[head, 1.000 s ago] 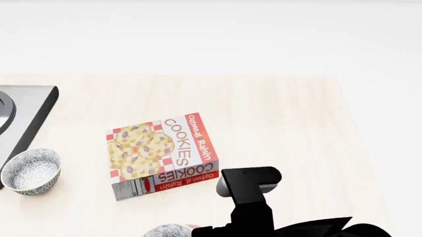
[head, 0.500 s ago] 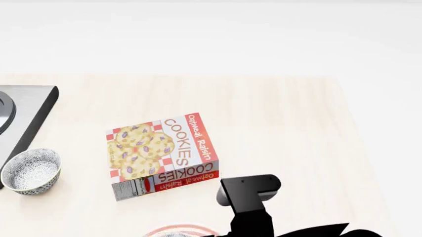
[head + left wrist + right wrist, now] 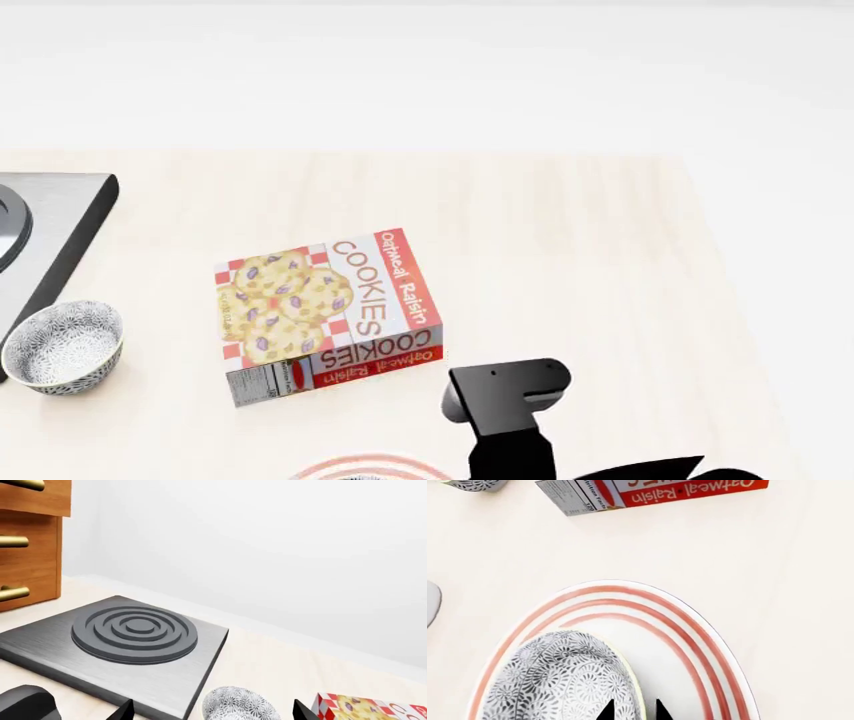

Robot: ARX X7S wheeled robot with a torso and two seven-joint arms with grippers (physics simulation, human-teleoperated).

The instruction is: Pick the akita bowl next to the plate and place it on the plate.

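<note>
Akita bowl (image 3: 570,680) on plate (image 3: 694,645) (right claw (image 3: 630,711) gripping rim)

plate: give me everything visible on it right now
The plate is large, round and white with three red concentric rings near its rim, ceramic-looking. It lies flat on the pale table, near the cookie box but apart from it. A patterned akita bowl sits inside it, off-centre, with the right gripper at the bowl's rim. The head view shows only the plate's far edge.

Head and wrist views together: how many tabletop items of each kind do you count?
Patterned bowls: 2 (on plate, by stove)
Plate: 1
Cookie box: 1
Stove burner plate: 1
Wooden drawer cabinet: 1
Total: at least 6
</note>
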